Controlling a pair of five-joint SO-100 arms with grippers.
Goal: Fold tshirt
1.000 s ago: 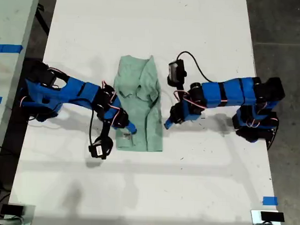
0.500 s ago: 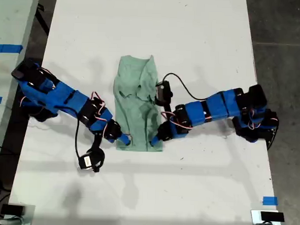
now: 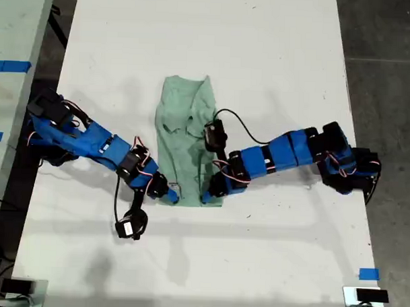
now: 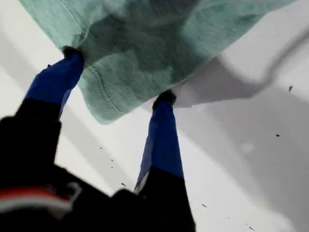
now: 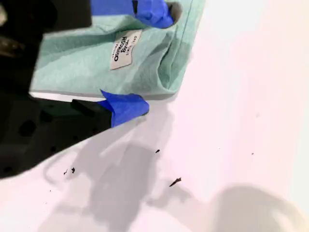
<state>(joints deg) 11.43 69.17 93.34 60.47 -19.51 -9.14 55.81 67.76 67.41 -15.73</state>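
tshirt [image 3: 189, 126] is lying mid-desk as a narrow lengthwise strip. The sides are looking already turned in, a bit rumpled toward the far end, so I'm judging the width folds done and the end-to-end fold left. Both arms are reaching in at the near hem, one per corner. My first end effector [image 4: 118, 75], coming in from the exterior view's right, is sitting wide with its jaws straddling its corner. One fingertip [image 4: 72, 50] is pressing against the cloth and the other is at the cloth's edge; nothing is pinched yet. My second end effector [image 5: 145, 58], coming in from the exterior view's left, is also wide. One finger is resting on top of the cloth past the white label [image 5: 123, 48], the other is lying on the desk just beside the hem, so it isn't gripping either. Guessing the next step is closing on both corners and carrying the hem up to the collar end; the risk I'm seeing is grabbing only the top layer. The desk [image 3: 262, 48] is plain white, smooth, with a few dark specks [image 5: 175, 181] and a blue tape mark [image 3: 369, 274] near one corner. A dark grey floor [image 3: 391, 39] is showing at the exterior view's right, and a second pale surface with blue tape [image 3: 9, 66] at its left.
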